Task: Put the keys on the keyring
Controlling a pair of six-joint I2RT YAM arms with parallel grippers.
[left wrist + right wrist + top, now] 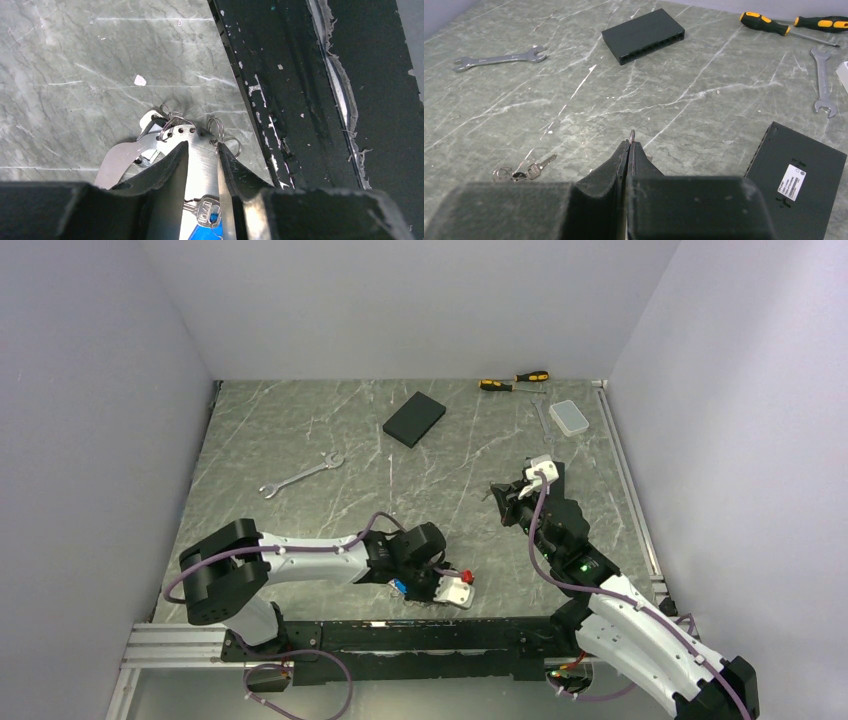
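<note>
In the left wrist view my left gripper is part open over the keyring, a flat silver piece with a row of small holes at its tip. Thin split rings hang from those holes. A silver key with a blue tag lies between the fingers. From above, this gripper sits low by the table's near edge. My right gripper hovers over the table's right half, shut on a small silver ring that pokes out of its fingertips. Another key with rings lies loose on the table.
A black box and a silver wrench lie mid-table. Two yellow-handled screwdrivers, a second wrench and a clear plastic box sit at the back right. A black labelled device lies close right of my right gripper. The black rail borders the near edge.
</note>
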